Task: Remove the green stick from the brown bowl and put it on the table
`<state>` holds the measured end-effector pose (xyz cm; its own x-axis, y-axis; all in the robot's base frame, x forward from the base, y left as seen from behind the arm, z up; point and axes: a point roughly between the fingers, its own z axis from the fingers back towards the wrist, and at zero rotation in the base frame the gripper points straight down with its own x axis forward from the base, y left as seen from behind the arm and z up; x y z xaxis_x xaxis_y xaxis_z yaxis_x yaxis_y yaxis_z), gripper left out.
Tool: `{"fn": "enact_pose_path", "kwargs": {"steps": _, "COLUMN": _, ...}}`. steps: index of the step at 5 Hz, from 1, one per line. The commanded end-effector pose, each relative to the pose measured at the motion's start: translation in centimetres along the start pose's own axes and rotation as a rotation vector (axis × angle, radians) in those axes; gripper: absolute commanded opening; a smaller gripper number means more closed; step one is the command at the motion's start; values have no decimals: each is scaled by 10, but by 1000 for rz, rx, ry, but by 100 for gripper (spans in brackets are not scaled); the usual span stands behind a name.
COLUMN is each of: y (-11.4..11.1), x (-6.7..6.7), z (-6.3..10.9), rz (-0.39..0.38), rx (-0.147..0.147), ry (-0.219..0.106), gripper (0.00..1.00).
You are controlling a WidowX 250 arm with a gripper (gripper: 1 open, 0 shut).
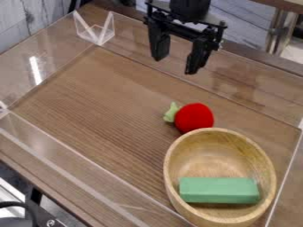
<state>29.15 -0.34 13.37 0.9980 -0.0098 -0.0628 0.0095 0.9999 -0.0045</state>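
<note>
The gripper [175,58] hangs with its jaws apart and empty, at the far side of the table [95,106]; the green stick [219,190] lies inside the brown bowl [178,155], well nearer the camera and right; its long axis runs left to right.

Only the business end of the arm shows up here, hanging at the top of the shot. The black end effector [180,51] points straight down with its jaws spread wide, nothing between them. Two dark fingers [157,44] hang side by side, the right one reaching a bit lower in the picture. The wrist block above gets cut off by the top edge, so the rest of the arm is out of sight.
</note>
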Motion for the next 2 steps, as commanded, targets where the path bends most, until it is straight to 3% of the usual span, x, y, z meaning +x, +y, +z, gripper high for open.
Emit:
{"fn": "enact_pose_path", "kwargs": {"steps": 1, "y": -12, "x": -6, "z": -17, "rz": -105, "rx": -5, "ry": 29, "gripper": 100}}
{"fn": "enact_pose_path", "kwargs": {"steps": 2, "y": -34, "x": -27, "z": -27, "rz": -276, "rx": -6, "ry": 26, "gripper": 100}}
